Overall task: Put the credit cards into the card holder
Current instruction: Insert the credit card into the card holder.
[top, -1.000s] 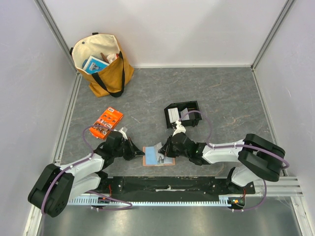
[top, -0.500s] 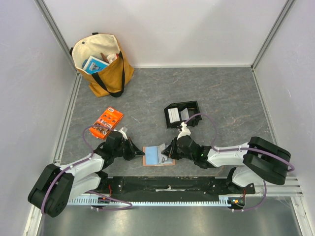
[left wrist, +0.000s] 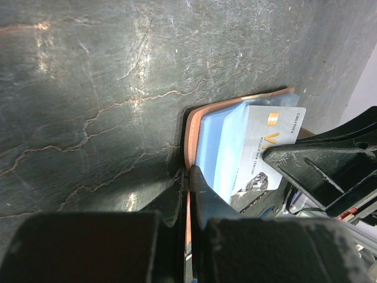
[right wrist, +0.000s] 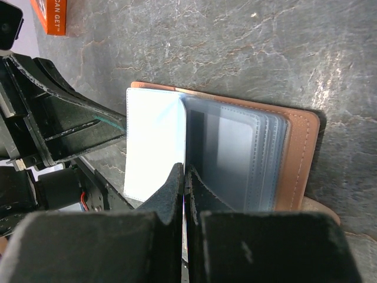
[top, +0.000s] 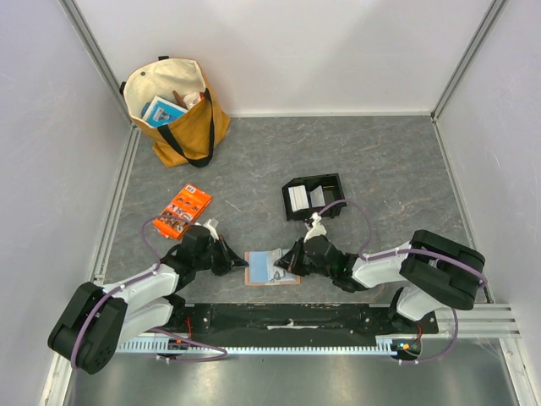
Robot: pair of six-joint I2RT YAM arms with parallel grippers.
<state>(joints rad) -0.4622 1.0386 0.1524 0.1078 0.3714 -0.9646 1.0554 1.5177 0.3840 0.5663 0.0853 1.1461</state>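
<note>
Open card holder (top: pixel 272 267) lies between left pincer (top: pixel 239 262) and right pincer (top: pixel 286 260)

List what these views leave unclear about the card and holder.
Right wrist: what the right gripper pinches; its own fingers hide it.
Left wrist: the credit card's lower half, behind that gripper's finger.
Top external: the card holder's slots, too small, partly under the right gripper.
Top external: how many cards lie in the black tray, too small.

White links (top: pixel 144 292), black joints (top: pixel 89 326), purple cables (top: pixel 144 241); the left claw (top: pixel 241 264) and right claw (top: pixel 284 263) are black.
</note>
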